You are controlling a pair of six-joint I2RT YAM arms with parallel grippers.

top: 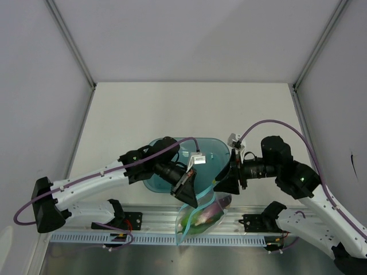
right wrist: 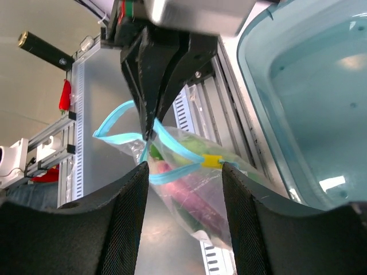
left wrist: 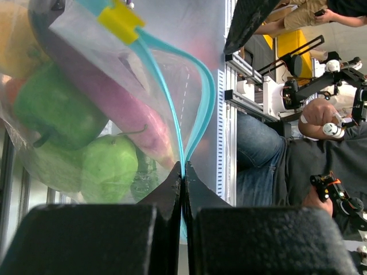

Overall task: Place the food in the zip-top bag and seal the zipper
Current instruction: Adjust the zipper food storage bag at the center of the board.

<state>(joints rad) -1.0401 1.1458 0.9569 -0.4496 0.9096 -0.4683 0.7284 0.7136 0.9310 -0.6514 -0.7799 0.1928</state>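
Note:
The zip-top bag (top: pixel 200 215) hangs over the front rail, clear and floppy, with the food inside. Through the plastic I see a green pepper (left wrist: pixel 54 109), a purple eggplant (left wrist: pixel 114 97) and a round green fruit (left wrist: pixel 109 172). My left gripper (left wrist: pixel 183 166) is shut on the teal zipper (left wrist: pixel 203 109), pinching both strips together. A yellow slider (right wrist: pixel 211 160) sits partway along the zipper (right wrist: pixel 172 140), whose two strips stand apart between slider and left gripper (right wrist: pixel 150 134). My right gripper (right wrist: pixel 183 169) is open just short of the bag (right wrist: pixel 229 200), its fingers (right wrist: pixel 129 195) on either side of the mouth and touching nothing.
A translucent blue tub (top: pixel 215 154) stands just behind both grippers, with its rim (right wrist: pixel 252 86) close to my right fingers. The slotted aluminium rail (top: pixel 155 220) runs under the hanging bag. White walls enclose the table on three sides.

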